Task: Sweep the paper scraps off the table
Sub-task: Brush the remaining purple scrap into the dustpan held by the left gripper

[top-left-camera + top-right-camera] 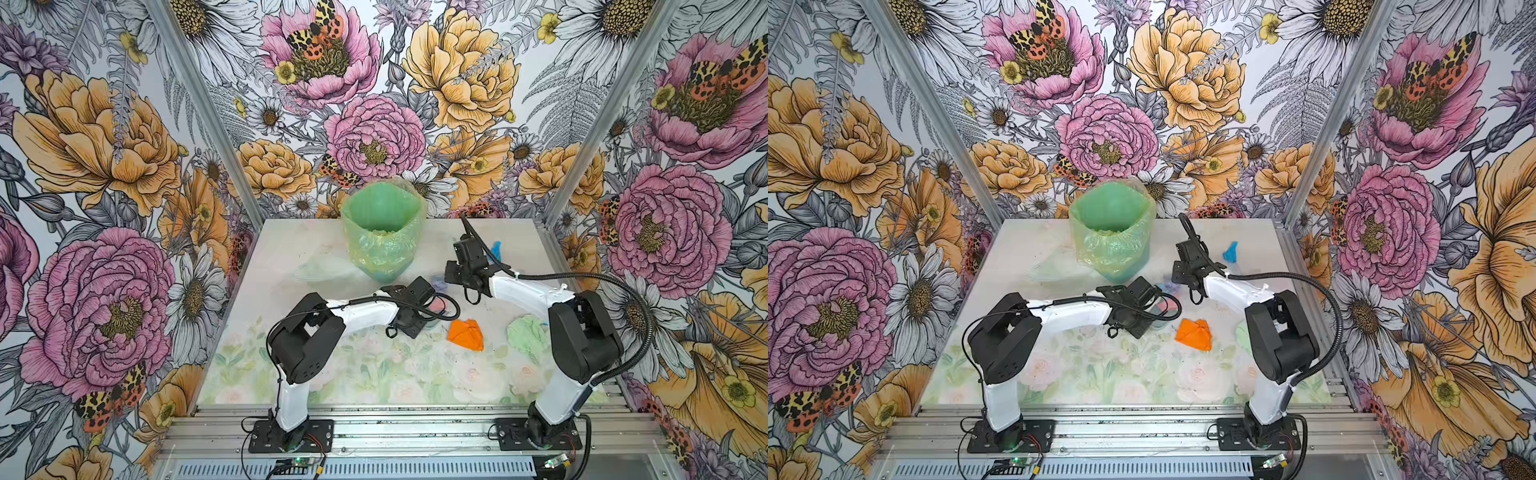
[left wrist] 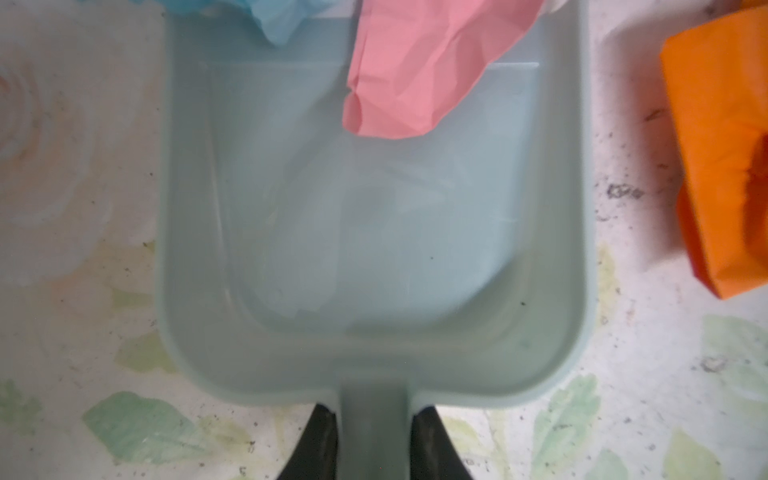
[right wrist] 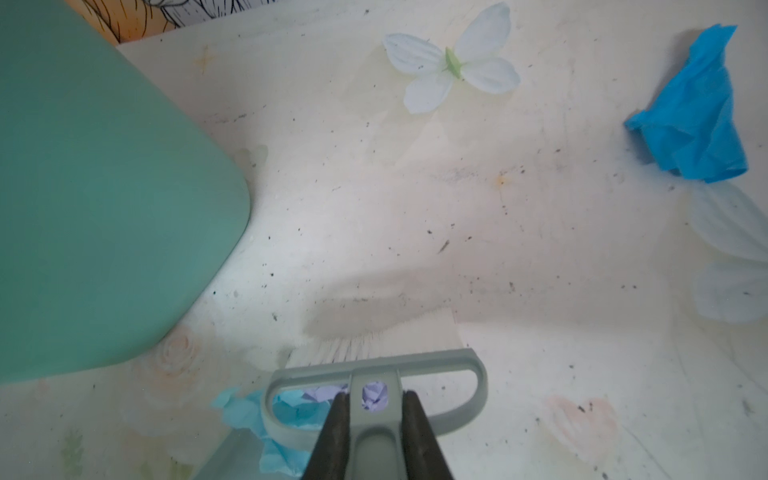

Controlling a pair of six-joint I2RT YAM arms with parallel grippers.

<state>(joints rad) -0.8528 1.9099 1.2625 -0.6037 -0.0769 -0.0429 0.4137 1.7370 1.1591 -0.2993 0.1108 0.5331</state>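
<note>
Left gripper [image 2: 373,419] pinched dustpan [image 2: 374,257] handle, right gripper [image 3: 372,401] pinched brush [image 3: 376,363] handle. Pink scrap [image 2: 415,75] lay at dustpan mouth, orange scrap [image 1: 466,334] at dustpan's 4 o'clock, blue scrap [image 1: 1230,251] at table's [image 1: 374,374] 2 o'clock. I judged paper light, soft, skittish: push with bristles, never pinch.

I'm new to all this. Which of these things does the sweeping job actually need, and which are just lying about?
Part of the job: orange scrap, pale green scrap, bright blue scrap, pink scrap, lilac scrap; brush in the right gripper; dustpan in the left gripper; green-lined bin.

Just lying about: white flower on the table; flowered walls.
</note>
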